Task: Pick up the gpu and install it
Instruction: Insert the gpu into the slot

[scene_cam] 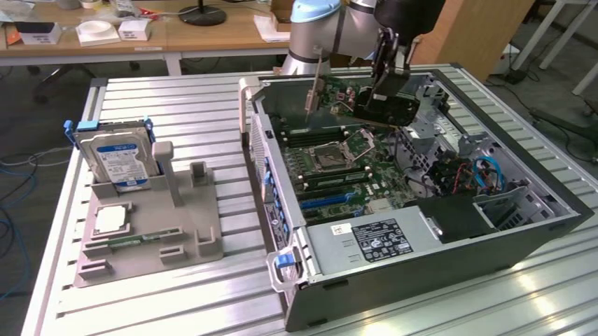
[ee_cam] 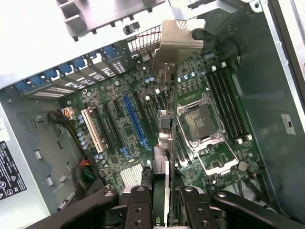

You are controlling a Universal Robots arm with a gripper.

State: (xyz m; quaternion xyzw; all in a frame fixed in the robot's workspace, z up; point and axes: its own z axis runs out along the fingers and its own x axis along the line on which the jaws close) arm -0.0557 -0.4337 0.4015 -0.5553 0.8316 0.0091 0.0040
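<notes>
My gripper (scene_cam: 385,87) is shut on the gpu (scene_cam: 379,110) and holds it in the air over the far end of the open computer case (scene_cam: 523,231). The card's black fan block hangs below the fingers, and its silver end bracket (scene_cam: 318,84) points toward the exterior view's left. In the wrist view the gpu (ee_cam: 164,124) is edge-on between my gripper's (ee_cam: 163,200) two dark fingers (ee_cam: 138,205), its bracket (ee_cam: 177,40) toward the case's rear slots. It hangs clear above the green motherboard (ee_cam: 214,90), between the blue expansion slot (ee_cam: 136,121) and the CPU socket (ee_cam: 202,119).
A silver hard drive (scene_cam: 117,157) with a blue-white label stands in a grey holder (scene_cam: 159,238) at the exterior view's left, with a processor chip (scene_cam: 110,219) lying flat in it. The power supply (scene_cam: 374,241) fills the case's near end. Cables (scene_cam: 486,175) lie along the case's right side.
</notes>
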